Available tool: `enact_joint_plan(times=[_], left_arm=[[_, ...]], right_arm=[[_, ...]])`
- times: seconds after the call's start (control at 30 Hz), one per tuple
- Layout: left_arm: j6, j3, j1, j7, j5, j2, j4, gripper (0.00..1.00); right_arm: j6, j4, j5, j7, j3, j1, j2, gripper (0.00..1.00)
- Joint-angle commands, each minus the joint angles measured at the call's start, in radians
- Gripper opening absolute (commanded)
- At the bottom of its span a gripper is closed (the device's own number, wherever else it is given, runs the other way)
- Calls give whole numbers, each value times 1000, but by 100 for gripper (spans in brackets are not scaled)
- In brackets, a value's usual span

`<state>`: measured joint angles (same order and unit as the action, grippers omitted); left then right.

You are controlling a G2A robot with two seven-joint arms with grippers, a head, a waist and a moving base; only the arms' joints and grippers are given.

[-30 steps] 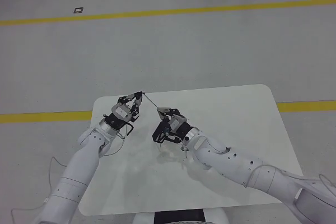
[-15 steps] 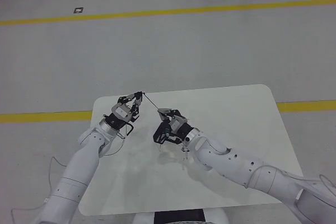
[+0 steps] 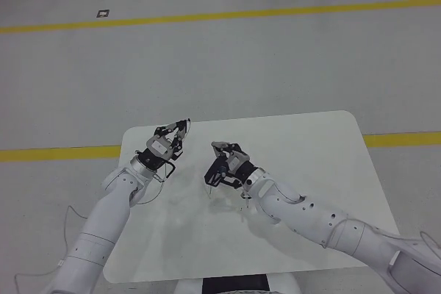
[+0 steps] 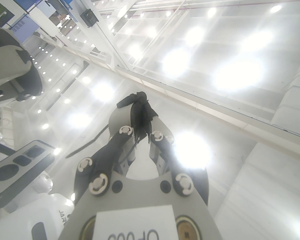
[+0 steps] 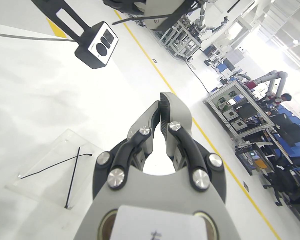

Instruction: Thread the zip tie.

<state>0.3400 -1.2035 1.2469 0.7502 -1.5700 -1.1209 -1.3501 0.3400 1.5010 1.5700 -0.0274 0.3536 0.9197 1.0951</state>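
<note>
Left gripper is clamped on the zip tie, up over the worktop's far left edge. Right gripper sits nearby, pinched closed with nothing in it.

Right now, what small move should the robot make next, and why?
Probably open the right gripper and draw it back to the right, away from the zip tie. The left gripper grips the tie; the right is shut on nothing, apart from it.

Smooth matt white table; thin black plastic zip ties on clear glossy plastic sheet; ribbed black rubbery pads.
</note>
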Motion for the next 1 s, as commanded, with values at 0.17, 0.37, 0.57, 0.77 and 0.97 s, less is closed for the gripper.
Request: enact_joint_plan(times=[0.17,0.37,0.57,0.77,0.97], left_arm=[[0,0,0,0,0,0,0,0],[0,0,0,0,0,0,0,0],[0,4,2,34,0,0,-25,0],[0,54,-15,146,0,18,-34,0],[0,98,-40,156,0,45,-79,0]], right_arm=[[0,-1,0,-21,22,2,-5,100],[0,-3,-2,-20,28,5,-5,100],[-4,-10,-48,-64,147,71,-30,100],[-8,17,-106,-116,283,161,-61,100],[-24,57,-77,-113,378,219,-79,100]])
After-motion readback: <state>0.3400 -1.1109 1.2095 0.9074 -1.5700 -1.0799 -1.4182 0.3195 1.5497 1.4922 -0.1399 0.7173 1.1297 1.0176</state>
